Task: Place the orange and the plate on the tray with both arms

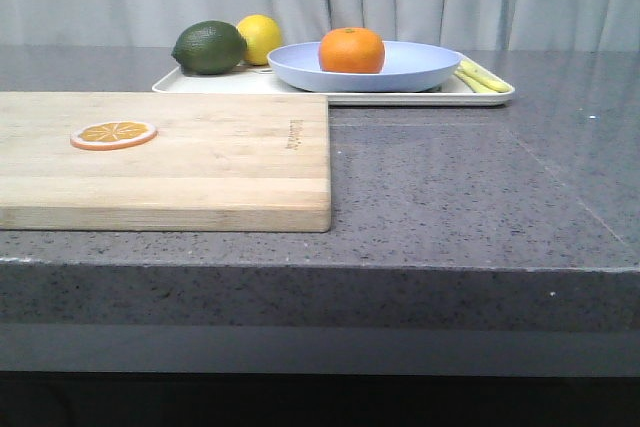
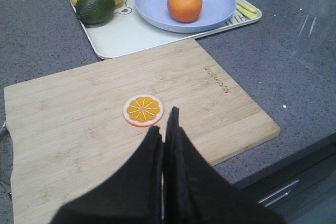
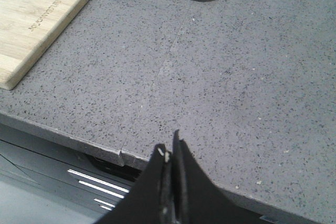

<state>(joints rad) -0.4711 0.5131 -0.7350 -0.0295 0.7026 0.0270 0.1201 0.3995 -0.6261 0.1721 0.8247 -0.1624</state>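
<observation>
The orange [image 1: 351, 50] sits in the lavender-blue plate [image 1: 420, 72], and the plate rests on the cream-white tray [image 1: 210, 85] at the back of the counter. The left wrist view also shows the orange [image 2: 184, 4], the plate [image 2: 157, 3] and the tray [image 2: 126, 38]. My left gripper [image 2: 165, 121] is shut and empty above the near part of the wooden cutting board [image 2: 79, 129], far from the tray. My right gripper [image 3: 169, 148] is shut and empty over the counter's front edge. Neither gripper shows in the front view.
A dark green avocado [image 1: 209, 47] and lemons [image 1: 262, 37] lie on the tray's left end, and pale yellow pieces [image 1: 482, 76] lie at its right end. An orange slice [image 1: 113, 134] lies on the cutting board [image 1: 200, 162]. Grey counter [image 1: 470, 187] lies to the right of the board.
</observation>
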